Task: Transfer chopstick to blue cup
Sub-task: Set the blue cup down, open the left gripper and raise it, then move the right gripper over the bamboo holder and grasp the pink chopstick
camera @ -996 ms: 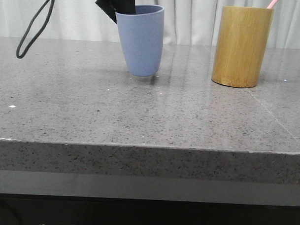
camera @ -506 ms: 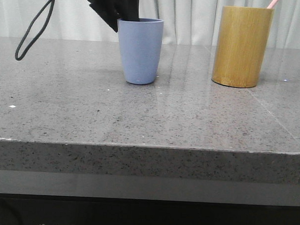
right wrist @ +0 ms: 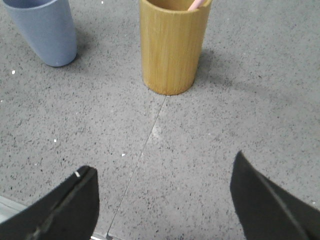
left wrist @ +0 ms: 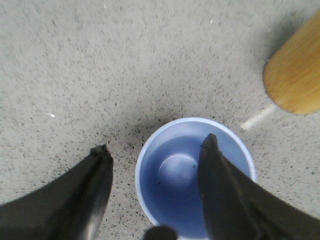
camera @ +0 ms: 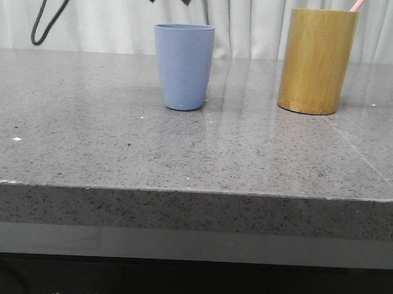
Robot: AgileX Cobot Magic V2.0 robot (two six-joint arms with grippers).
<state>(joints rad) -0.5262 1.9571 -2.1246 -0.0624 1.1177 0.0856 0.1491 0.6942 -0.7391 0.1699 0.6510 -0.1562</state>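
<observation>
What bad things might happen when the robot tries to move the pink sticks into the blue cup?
The left gripper hangs open right over the empty blue cup; dropping low, it might tip it. Only a pink chopstick tip pokes out of the bamboo holder, so the right gripper may miss it or knock the holder.

I see a grey speckled stone table (camera: 119, 151) with a thick front edge, and a pale pleated curtain (camera: 252, 26) hanging behind it.
</observation>
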